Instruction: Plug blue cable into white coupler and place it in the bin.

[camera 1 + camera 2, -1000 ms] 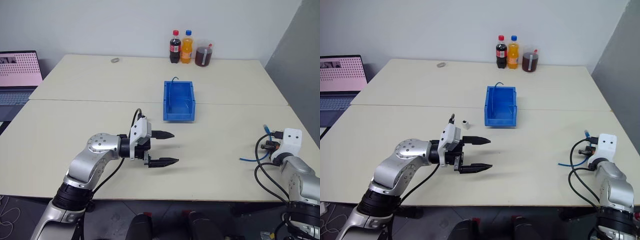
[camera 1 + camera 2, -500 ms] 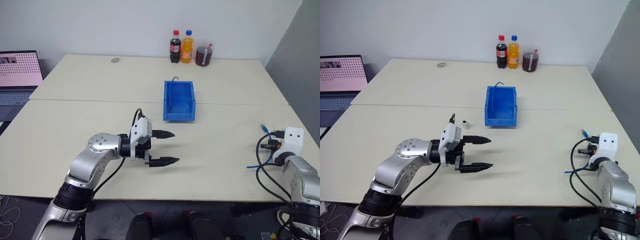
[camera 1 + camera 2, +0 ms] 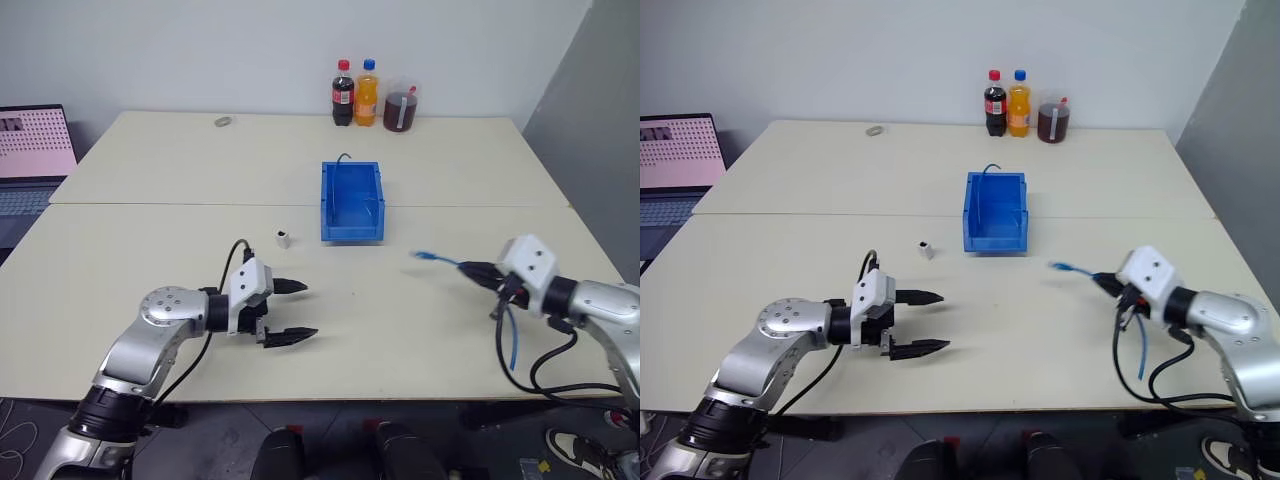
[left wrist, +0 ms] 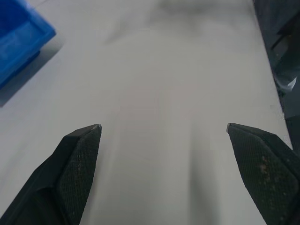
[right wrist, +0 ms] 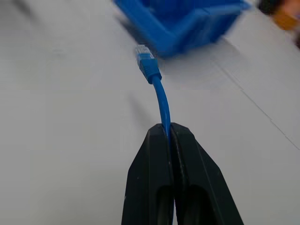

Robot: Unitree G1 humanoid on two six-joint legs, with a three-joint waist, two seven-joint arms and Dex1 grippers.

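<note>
Holding the thin light-blue cable [image 5: 161,101] tight in the right claw [image 5: 169,133], plug out front; left claw [image 3: 297,311] wide open, empty. Next, picking up the tiny white plastic coupler [image 3: 284,238] just beyond.

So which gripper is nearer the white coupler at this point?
Left. The left gripper, open, hovers just in front of the white coupler; the right gripper, shut on the blue cable, is far off to the coupler's right.
</note>
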